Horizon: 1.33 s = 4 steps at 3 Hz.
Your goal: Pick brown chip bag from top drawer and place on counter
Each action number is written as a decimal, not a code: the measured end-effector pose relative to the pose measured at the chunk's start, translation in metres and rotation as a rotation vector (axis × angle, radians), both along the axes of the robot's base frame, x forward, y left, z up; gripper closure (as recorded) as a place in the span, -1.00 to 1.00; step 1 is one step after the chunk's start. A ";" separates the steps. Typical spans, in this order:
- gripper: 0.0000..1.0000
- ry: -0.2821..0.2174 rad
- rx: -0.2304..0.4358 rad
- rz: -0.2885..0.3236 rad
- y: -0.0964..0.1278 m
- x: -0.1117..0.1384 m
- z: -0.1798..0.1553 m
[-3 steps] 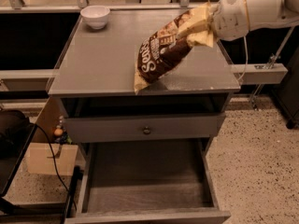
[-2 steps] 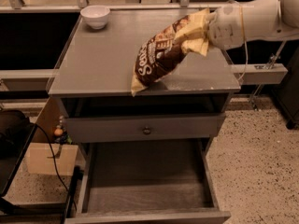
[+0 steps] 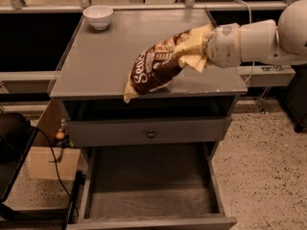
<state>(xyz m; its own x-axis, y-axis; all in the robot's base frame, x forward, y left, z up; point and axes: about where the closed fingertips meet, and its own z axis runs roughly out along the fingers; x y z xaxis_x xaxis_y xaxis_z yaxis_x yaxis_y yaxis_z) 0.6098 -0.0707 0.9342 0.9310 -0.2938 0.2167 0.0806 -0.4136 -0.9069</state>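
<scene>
Nearest me, below and left of the end effector (image 3: 206,47), the lower drawer (image 3: 151,186) stood pulled out. I saw the end effector clamped on the brown chip bag (image 3: 158,68) by its cream upper end. The bag slanted down-left, its lower tip on the desk (image 3: 105,61) front edge, white script starting "Sea". Far left sat a white bowl (image 3: 98,17).

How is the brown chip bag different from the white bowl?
The brown chip bag is dark and crinkly; the white bowl is pale and smooth. The bag lies tilted near the counter's front edge; the bowl sits upright at a far corner. The gripper grips the bag's cream end; nothing touches the bowl. Both are on the counter.
</scene>
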 end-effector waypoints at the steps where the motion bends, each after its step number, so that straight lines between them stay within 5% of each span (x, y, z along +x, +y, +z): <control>1: 1.00 -0.004 0.012 -0.011 -0.001 0.002 -0.002; 4: 1.00 -0.065 0.021 -0.059 0.006 0.032 -0.012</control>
<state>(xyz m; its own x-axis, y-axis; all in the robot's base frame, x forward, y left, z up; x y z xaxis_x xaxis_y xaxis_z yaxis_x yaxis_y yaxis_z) 0.6422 -0.0644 0.9224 0.8959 -0.3529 0.2697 0.1161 -0.4001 -0.9091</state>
